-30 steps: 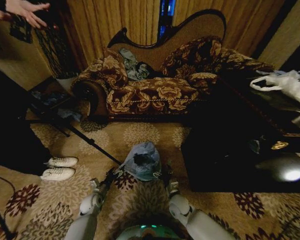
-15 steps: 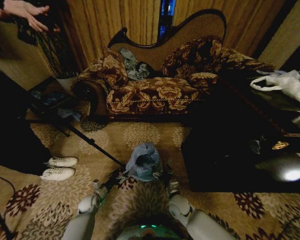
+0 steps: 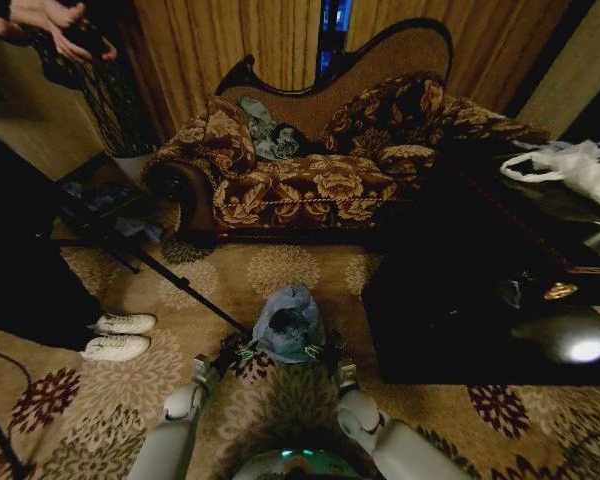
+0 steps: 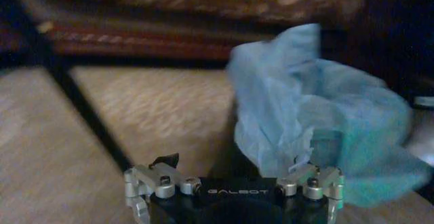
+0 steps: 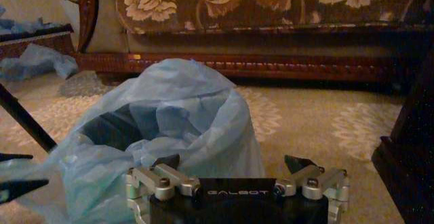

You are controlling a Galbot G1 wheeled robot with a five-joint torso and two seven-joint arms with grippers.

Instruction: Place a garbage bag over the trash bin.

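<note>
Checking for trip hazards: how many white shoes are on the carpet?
2: one white shoe and a second just nearer the robot, side by side on the carpet, to its left.

The head view looks down and forward over the carpet (image 3: 280,270) to the sofa (image 3: 310,180), while both wrist views sit low and close, sharing the bag (image 5: 169,127) and sofa base.
</note>
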